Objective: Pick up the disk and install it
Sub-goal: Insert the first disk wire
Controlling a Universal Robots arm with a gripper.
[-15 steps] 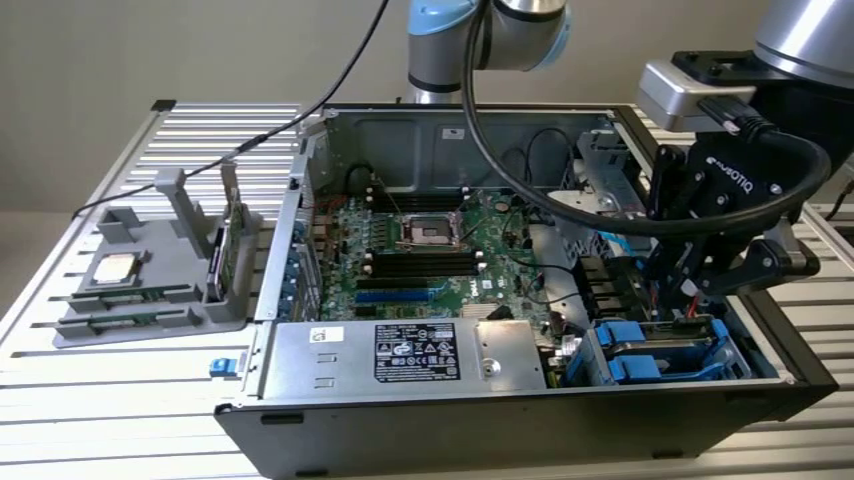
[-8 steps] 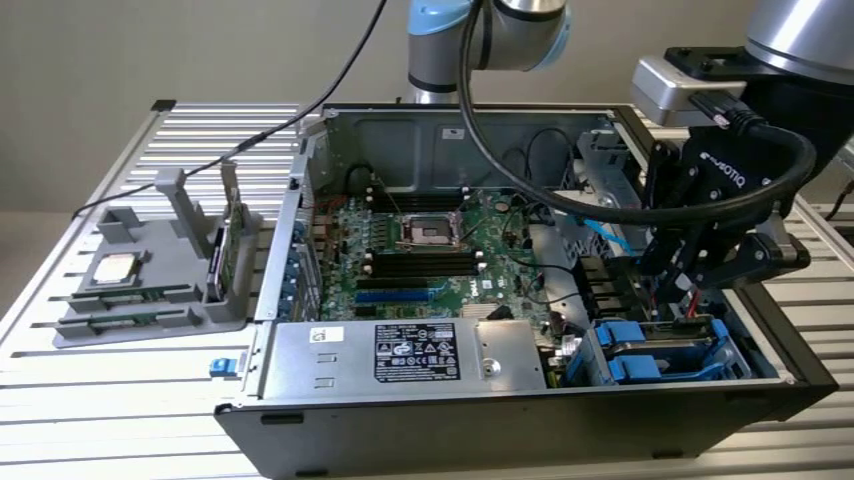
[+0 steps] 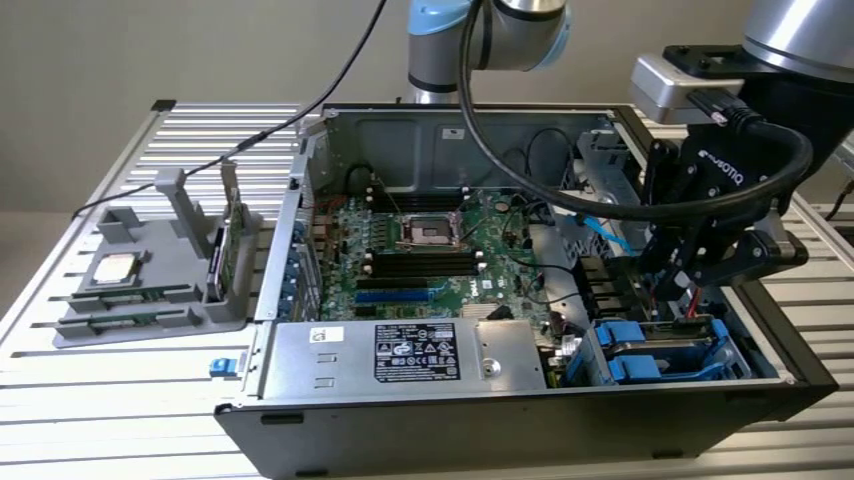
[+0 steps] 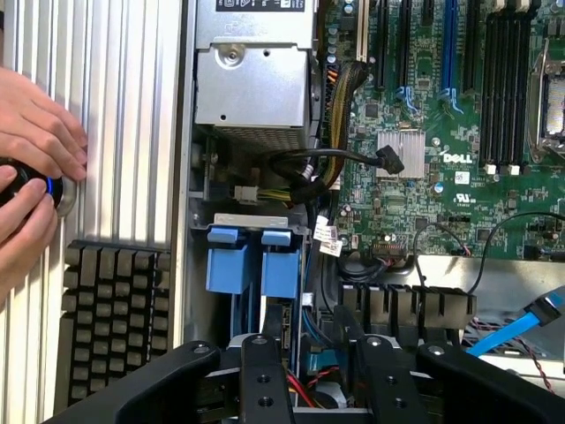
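Computer case (image 3: 400,440): disk (image 3: 661,350) beneath gripper (image 3: 683,312)

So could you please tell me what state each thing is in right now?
computer case: open, side panel off.
disk: in its blue carrier, lying in the drive bay.
gripper: directly above the disk, contact unclear.
memory slots: empty.
grey fixture: holding a silver chip and an upright card.
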